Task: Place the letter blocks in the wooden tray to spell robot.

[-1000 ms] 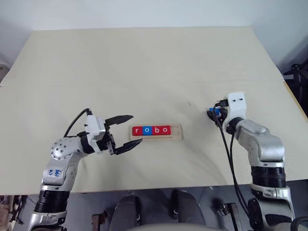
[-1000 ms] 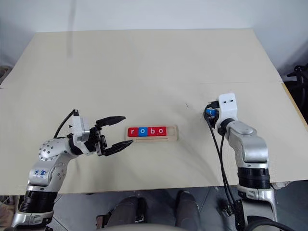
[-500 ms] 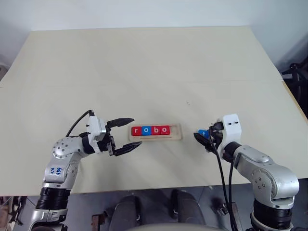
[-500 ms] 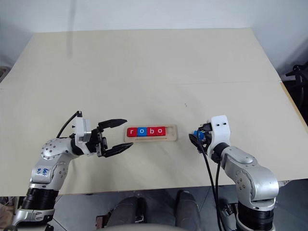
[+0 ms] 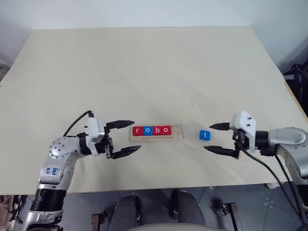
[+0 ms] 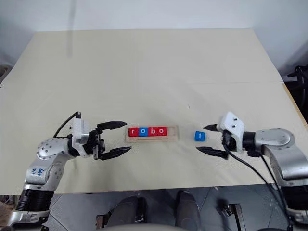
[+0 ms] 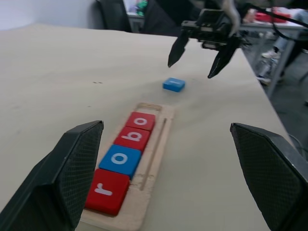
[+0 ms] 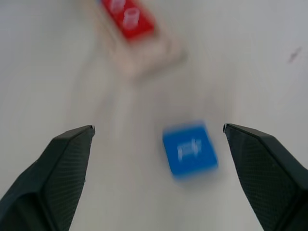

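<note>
The wooden tray [image 5: 179, 133] lies at the table's middle front with a row of letter blocks [image 5: 151, 130] in it reading r, o, b, o, in red, blue, red, red. Its right end slot is bare. A blue t block [image 5: 205, 135] lies flat on the table just right of the tray. My right gripper [image 5: 215, 138] is open a little to the right of the t block, fingers pointing at it, holding nothing. My left gripper [image 5: 126, 138] is open just left of the tray, empty. The t block [image 8: 189, 150] lies between the right fingers' line of sight.
The cream table [image 5: 144, 67] stretches wide behind the tray. Its front edge runs close below both grippers. A seam crosses the table [image 5: 231, 82] behind the work area.
My right gripper swung round toward the tray, opened and let go of the blue t block, which now lies on the table right of the tray. The left gripper stayed put.
</note>
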